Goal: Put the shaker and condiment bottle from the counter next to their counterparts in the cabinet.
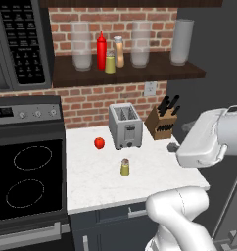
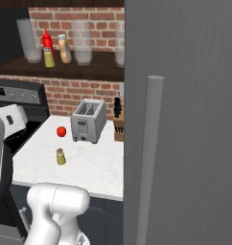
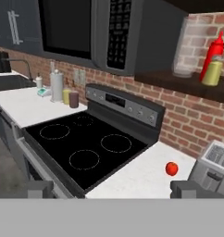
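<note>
Gripper (image 3: 112,192) jaws apart, nothing between them; two blunt dark tips at 6 o'clock of the hand view, facing the glossy black glass stove (image 3: 86,143) with its ringed burners. Small round red tomato (image 3: 171,168) sits on the white marbled table (image 1: 91,181), at 9 o'clock of the boxy brushed-metal toaster (image 1: 126,126). Shaker (image 1: 125,167), squat olive-yellow cylinder with dull cap, stands upright on the table at 6 o'clock of the toaster, apart from it. Angled wooden knife block (image 1: 162,122) at the toaster's 3 o'clock. Cabinet (image 1: 130,73), dark wood shelf with brick back, holds the slim red squeeze bottle (image 1: 101,51), a twin shaker (image 1: 110,62) just beside it, the tan condiment bottle (image 1: 119,52) at its 3 o'clock, and frosted glass jars (image 1: 82,46).
</note>
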Controlling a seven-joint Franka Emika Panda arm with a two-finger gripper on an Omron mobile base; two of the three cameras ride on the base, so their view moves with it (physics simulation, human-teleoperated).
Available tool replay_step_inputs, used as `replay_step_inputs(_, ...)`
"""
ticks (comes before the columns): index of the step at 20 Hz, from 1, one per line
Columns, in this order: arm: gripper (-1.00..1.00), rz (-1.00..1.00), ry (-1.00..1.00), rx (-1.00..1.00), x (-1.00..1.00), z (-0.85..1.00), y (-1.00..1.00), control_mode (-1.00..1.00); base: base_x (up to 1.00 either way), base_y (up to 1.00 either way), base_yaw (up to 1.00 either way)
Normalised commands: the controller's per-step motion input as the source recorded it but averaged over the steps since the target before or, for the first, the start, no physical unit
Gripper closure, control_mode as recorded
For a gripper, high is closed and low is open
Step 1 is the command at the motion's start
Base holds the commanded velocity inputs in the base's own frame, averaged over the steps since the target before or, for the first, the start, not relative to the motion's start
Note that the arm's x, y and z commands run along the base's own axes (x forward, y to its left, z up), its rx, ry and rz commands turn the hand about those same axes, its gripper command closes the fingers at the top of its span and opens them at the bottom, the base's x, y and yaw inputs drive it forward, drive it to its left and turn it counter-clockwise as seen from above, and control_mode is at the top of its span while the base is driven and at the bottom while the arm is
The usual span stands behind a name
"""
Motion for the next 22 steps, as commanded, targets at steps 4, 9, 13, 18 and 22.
replay_step_inputs(4,-1.00,0.12,-0.10,0.00,0.00,-0.68,0.00,-1.00,0.00,0.00,0.00)
replay_step_inputs(9,-1.00,0.12,-0.09,0.00,0.00,-0.65,0.00,-1.00,0.00,0.00,0.00)
replay_step_inputs(13,-1.00,0.08,-0.05,0.00,0.00,-0.36,0.00,-1.00,0.00,0.00,0.00)
replay_step_inputs(18,-1.00,0.01,-0.02,0.00,0.00,-0.04,0.00,-1.00,0.00,0.00,0.00)
replay_step_inputs(22,-1.00,0.00,0.00,0.00,0.00,-0.05,0.00,-1.00,0.00,0.00,0.00)
